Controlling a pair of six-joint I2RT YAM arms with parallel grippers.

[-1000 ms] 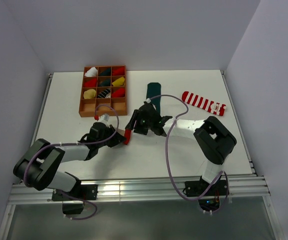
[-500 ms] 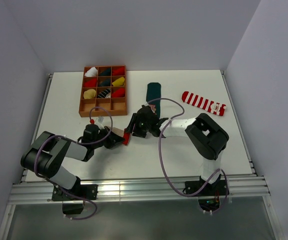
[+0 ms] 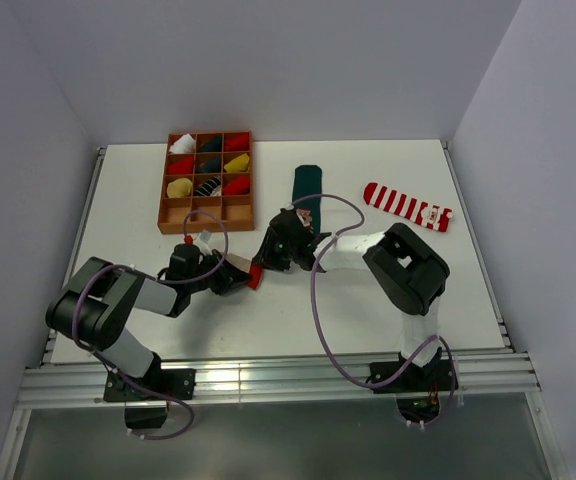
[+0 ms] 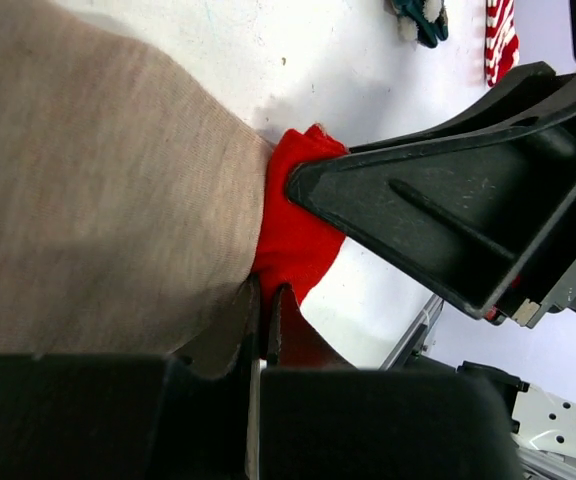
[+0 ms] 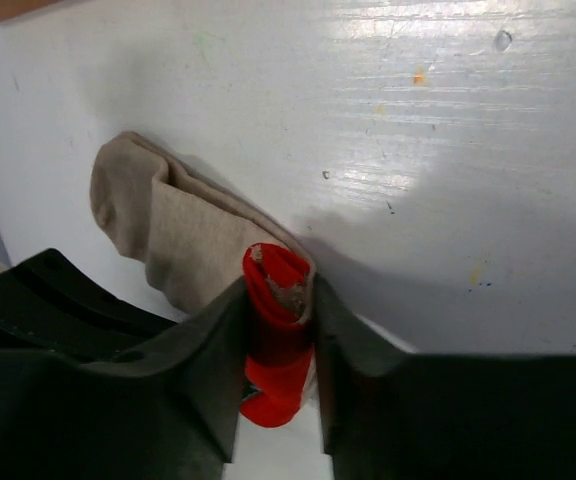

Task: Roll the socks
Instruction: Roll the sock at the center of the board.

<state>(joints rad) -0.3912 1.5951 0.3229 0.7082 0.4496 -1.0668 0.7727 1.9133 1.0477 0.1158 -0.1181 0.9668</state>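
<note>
the white table [image 3: 368, 300] fills the middle of the top view. a brown compartment tray [image 3: 177, 213] with rolled bundles [image 3: 208, 165] in its upper cells sits at the table's upper left. just left of centre, both grippers meet on the beige sock [image 5: 183, 235]. the left gripper [image 4: 261, 300] is pinched closed on its fabric. the right gripper [image 5: 280, 295] clamps the red toe [image 5: 276, 335], with a finger pressed on each side. the dark green sock [image 3: 307, 185] lies flat above centre, and the red-and-white striped sock [image 3: 406, 206] lies at the upper right.
</note>
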